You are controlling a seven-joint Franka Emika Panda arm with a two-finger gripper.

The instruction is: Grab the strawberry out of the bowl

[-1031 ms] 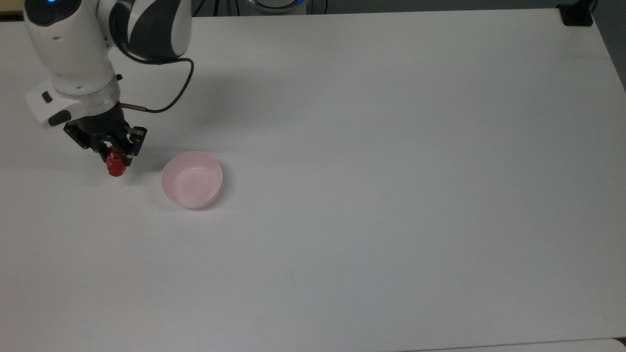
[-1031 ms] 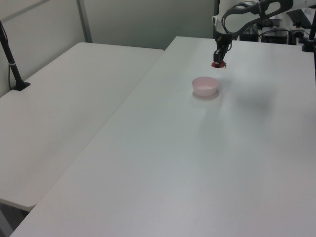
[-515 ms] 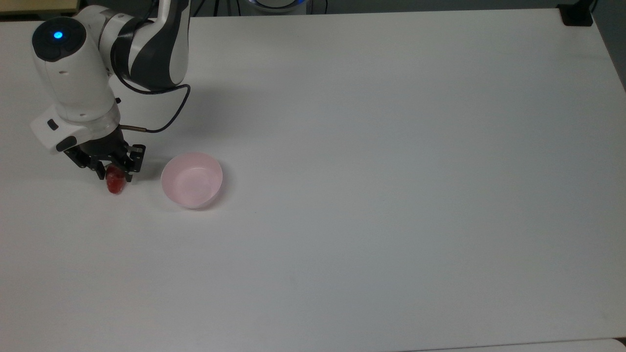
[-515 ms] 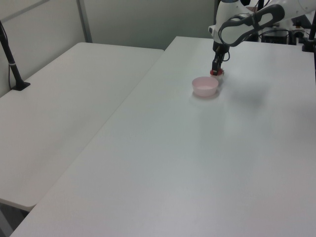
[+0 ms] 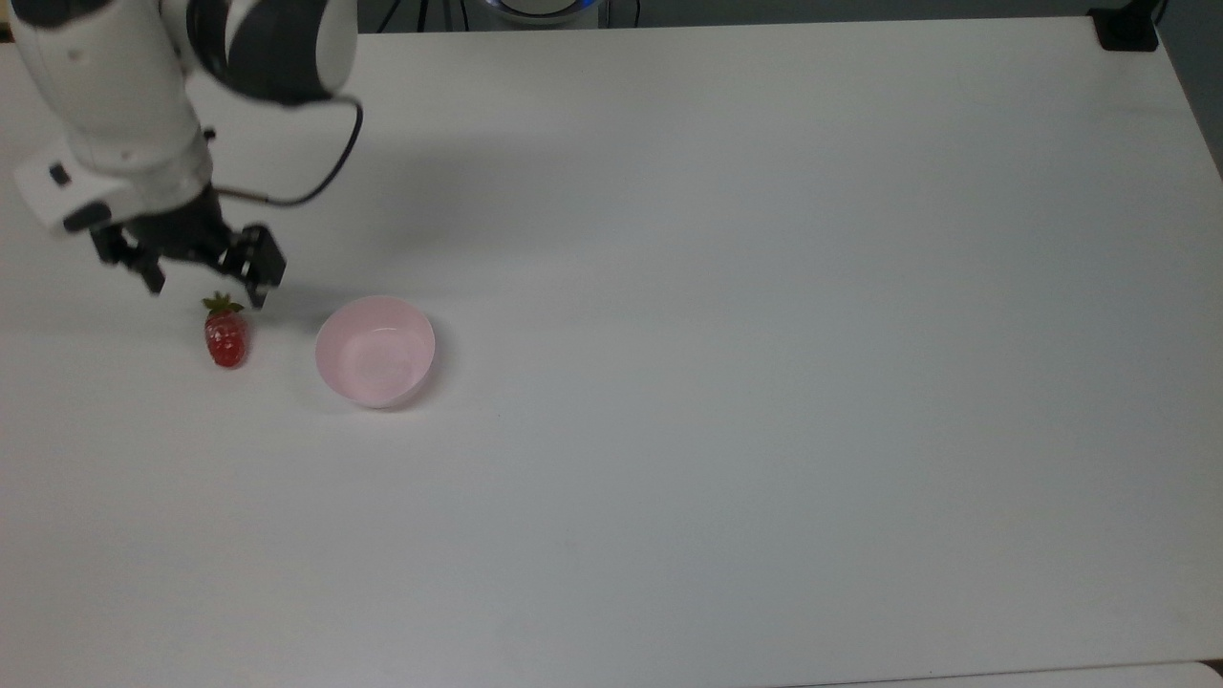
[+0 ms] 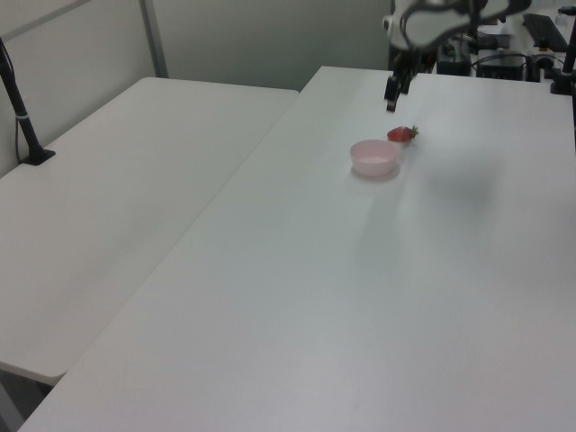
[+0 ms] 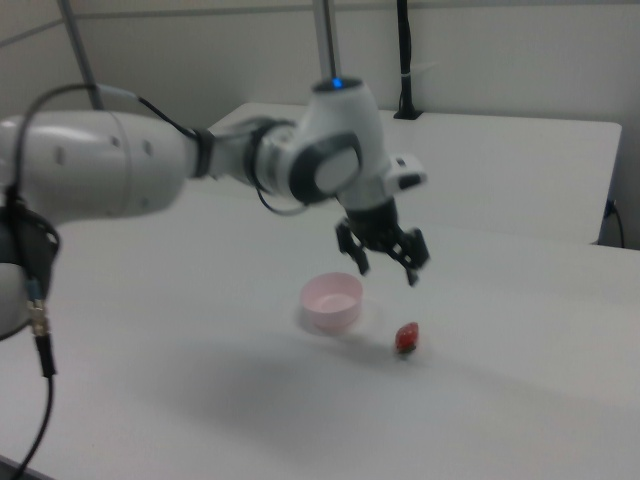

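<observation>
Jaws: spread apart, holding nothing. The gripper [image 5: 205, 287] hangs above the table, fingers pointing down, and in the right view [image 7: 387, 267] there's clear air under both tips.
Strawberry: right there on the table [image 5: 669, 478], lying on its side outside the bowl. In the top view the strawberry [image 5: 226, 333] sits just below the gripper with its green cap toward the fingers; the right view shows it [image 7: 406, 338] low and apart from them.
Bowl: pale pink and empty, the bowl [image 5: 375, 350] stands near the fruit on the top view's right, not touching it. The left view has the berry [image 6: 401, 134] just behind the bowl [image 6: 374, 157].
Handling, my read: light, small, glossy, so likely slick; a tapered body could squirt out of a pinch.
Where to grip, my read: across the widest part, just under the cap, with gentle pressure.
Task standing: fruit is out of the bowl, not in hand.
</observation>
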